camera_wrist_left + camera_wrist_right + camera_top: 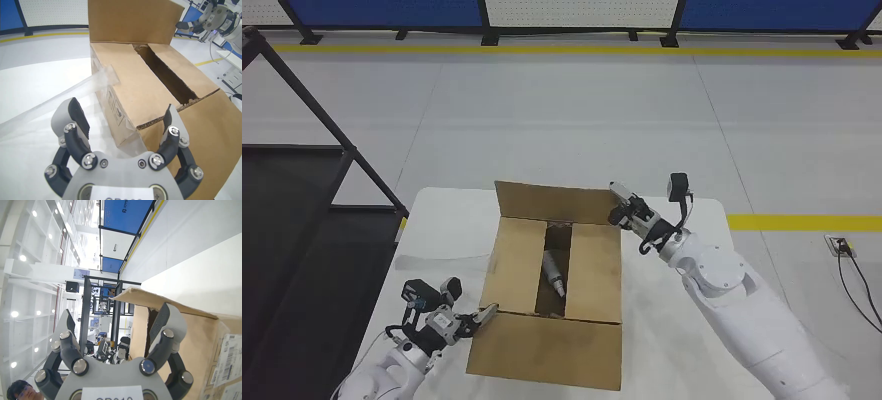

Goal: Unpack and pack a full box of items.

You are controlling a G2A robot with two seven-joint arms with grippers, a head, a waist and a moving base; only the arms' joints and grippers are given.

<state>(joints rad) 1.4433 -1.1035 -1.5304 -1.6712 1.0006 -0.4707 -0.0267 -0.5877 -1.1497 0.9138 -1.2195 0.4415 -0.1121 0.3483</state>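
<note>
A brown cardboard box (512,265) stands mid-table. Its far flap (552,201) is upright and its near flap (547,350) is folded outward. The two side flaps lie almost closed, and a greyish item (554,272) shows through the gap between them. My left gripper (478,317) (124,117) is open at the box's near left corner (138,127), which sits between its fingers. A clear tape strip (102,78) stuck to the box's left side trails away over the table. My right gripper (625,208) (116,321) is open at the far flap's right end (170,311); one fingertip (163,318) overlaps that flap.
The white table (442,240) has bare room left of the box and on the right behind the right arm. A black metal rack (302,200) stands off the table's left edge. A shipping label (227,351) is on the box's side.
</note>
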